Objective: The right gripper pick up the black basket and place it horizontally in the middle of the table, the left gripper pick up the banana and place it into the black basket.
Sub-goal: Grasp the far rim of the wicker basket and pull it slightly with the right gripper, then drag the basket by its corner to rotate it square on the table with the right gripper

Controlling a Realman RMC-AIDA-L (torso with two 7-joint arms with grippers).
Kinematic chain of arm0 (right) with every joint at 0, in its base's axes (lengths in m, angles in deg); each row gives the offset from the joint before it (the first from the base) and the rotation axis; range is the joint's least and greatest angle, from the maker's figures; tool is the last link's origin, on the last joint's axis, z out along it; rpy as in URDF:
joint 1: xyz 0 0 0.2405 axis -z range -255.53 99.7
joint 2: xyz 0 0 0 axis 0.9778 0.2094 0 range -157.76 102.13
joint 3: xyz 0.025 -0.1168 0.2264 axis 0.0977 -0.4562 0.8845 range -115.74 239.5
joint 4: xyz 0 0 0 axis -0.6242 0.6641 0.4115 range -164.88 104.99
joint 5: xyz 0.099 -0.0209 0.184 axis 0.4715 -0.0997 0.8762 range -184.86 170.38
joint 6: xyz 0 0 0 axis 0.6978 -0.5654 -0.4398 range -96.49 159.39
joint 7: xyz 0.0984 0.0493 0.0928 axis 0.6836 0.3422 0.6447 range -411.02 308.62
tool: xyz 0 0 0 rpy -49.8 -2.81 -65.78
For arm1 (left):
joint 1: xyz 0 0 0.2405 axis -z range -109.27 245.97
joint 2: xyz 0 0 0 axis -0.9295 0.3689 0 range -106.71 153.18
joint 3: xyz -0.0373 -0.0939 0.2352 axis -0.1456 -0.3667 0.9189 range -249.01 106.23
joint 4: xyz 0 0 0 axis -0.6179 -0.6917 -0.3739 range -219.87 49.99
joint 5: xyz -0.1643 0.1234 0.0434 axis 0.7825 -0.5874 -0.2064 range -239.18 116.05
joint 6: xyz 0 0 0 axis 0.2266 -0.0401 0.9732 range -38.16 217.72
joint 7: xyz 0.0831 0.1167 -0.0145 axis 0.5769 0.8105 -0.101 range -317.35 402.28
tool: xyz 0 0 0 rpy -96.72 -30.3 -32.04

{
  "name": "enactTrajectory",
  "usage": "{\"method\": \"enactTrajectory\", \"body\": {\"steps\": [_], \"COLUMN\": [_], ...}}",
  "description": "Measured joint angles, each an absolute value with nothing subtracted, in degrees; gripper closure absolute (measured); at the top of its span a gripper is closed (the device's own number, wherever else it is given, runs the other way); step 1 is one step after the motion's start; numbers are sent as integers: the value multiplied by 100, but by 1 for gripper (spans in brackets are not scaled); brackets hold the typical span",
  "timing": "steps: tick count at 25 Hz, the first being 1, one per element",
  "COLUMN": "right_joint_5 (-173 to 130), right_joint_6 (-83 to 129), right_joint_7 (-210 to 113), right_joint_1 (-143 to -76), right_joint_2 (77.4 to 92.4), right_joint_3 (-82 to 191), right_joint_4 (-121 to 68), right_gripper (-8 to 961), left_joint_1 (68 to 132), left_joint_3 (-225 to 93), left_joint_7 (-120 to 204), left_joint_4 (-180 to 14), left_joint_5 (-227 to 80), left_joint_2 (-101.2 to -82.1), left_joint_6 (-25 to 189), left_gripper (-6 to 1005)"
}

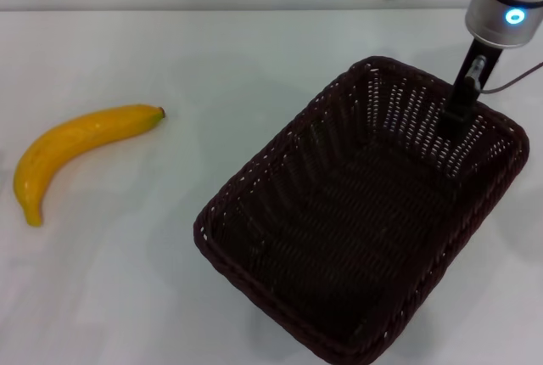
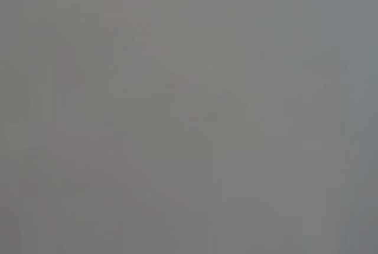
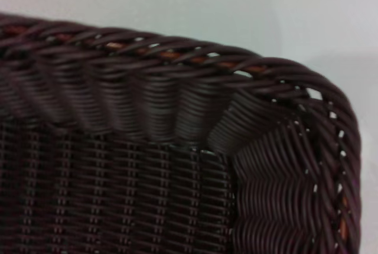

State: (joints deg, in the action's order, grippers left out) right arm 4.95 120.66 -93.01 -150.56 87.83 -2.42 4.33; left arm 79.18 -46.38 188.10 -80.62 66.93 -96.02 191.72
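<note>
The black basket stands on the white table right of centre, turned at a slant, open side up and empty. My right gripper comes down from the upper right onto the basket's far right rim. The right wrist view shows a corner of that braided rim very close. The yellow banana lies on the table at the left, well apart from the basket, its dark tip toward the basket. My left gripper is out of view; the left wrist view shows only plain grey.
The right arm's silver wrist with a blue light hangs over the table's far right. Bare tabletop lies between the banana and the basket and along the front left.
</note>
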Motion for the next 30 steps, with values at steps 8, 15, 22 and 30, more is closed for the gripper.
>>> {"method": "enactTrajectory", "body": {"steps": [8,15,22,30], "right_joint_5": [516,470,476,704], "right_joint_6": [12054,12356,13178,13891], "right_joint_7": [-9062,-8680,-7992,-7745], "right_joint_1": [-15097,-15098,-14919,-14308], "right_joint_2": [8757,8440,7947,8106], "right_joint_3": [-222,40,1417,2660], "right_joint_4": [455,496,569,1300], "right_gripper": [753,758,796,824], "left_joint_1": [7884,7841,7834,7984], "left_joint_3": [-4643,-4634,-4670,-4671], "left_joint_7": [18810,18774,18769,18795], "left_joint_4": [-8064,-8064,-8064,-8031], "left_joint_5": [6693,6694,6731,6738], "left_joint_2": [-9603,-9612,-9611,-9588], "left_joint_6": [19182,19234,19238,19229], "left_gripper": [109,107,107,108]}}
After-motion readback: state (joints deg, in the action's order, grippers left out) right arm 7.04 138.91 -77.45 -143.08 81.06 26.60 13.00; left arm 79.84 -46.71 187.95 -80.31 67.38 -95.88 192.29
